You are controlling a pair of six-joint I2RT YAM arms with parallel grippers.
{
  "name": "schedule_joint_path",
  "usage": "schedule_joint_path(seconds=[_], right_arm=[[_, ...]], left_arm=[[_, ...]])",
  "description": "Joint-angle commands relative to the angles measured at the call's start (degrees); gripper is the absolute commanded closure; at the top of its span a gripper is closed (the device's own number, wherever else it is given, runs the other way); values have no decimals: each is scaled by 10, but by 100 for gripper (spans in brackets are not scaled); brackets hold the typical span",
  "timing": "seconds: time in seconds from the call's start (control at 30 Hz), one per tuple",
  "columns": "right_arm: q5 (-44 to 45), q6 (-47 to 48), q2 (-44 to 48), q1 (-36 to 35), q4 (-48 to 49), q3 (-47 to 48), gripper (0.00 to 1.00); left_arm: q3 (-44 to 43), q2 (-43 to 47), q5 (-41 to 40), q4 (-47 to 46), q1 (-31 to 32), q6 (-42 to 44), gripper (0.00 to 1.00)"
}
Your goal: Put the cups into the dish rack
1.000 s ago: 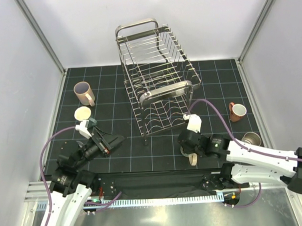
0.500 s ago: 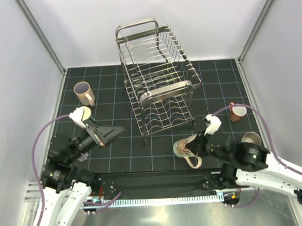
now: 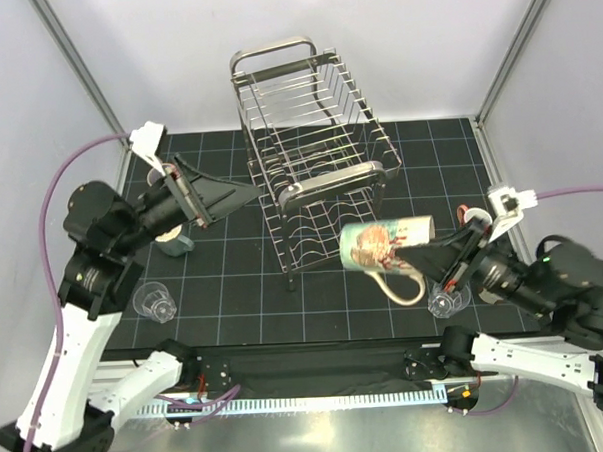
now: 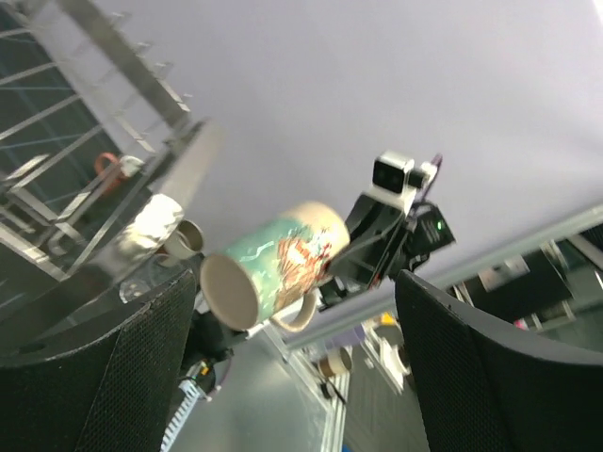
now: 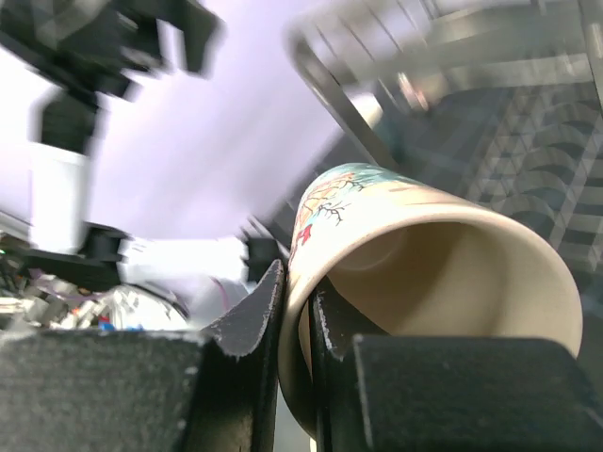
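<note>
My right gripper (image 3: 424,249) is shut on the rim of a cream mug (image 3: 380,246) with a teal and red picture. It holds the mug on its side in the air, just right of the front of the dish rack (image 3: 314,165). In the right wrist view one finger sits inside the mug (image 5: 429,273) and one outside, with the rack (image 5: 509,113) behind. My left gripper (image 3: 242,195) hangs open and empty, raised left of the rack and pointing at it. Between its fingers (image 4: 94,367) the left wrist view shows the held mug (image 4: 273,264).
A clear tumbler (image 3: 155,300) stands at front left and another (image 3: 447,302) under the right arm. A teal-grey mug (image 3: 174,242) sits below the left arm. A red-brown mug (image 3: 465,217) shows partly at the right. White walls close in the mat.
The right arm has lifted the picture mug off the mat and turned it on its side. The left arm has risen and swung toward the rack, its jaws staying open.
</note>
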State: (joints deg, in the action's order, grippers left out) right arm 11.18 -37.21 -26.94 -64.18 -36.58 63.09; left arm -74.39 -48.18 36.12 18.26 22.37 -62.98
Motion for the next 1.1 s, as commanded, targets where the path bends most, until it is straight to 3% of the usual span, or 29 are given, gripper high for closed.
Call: schedule_joint_path(seconds=[0.0,0.3,0.47,0.6,0.87,1.07], right_arm=[[-18,73,-33,-2,169,96,96],[-19,144,-94,-2,358,158,96],[-23,115,-115,-3,457,135,96],[-29,84,-129,-2,510,113,96],[-58,57,-157,-2,512,111,96],[-60,38,-154,-2,561,68,96]], left_arm=[[-59,-43,7,-28,59,28,17],[-86,-109,-117,-43,257,66,21],[-91,-132,-185,-60,351,108,22],[-74,-151,-198,-117,386,122,22],[-72,-181,-198,-180,414,127,20],[-15,-156,-249,-259,422,110,28]])
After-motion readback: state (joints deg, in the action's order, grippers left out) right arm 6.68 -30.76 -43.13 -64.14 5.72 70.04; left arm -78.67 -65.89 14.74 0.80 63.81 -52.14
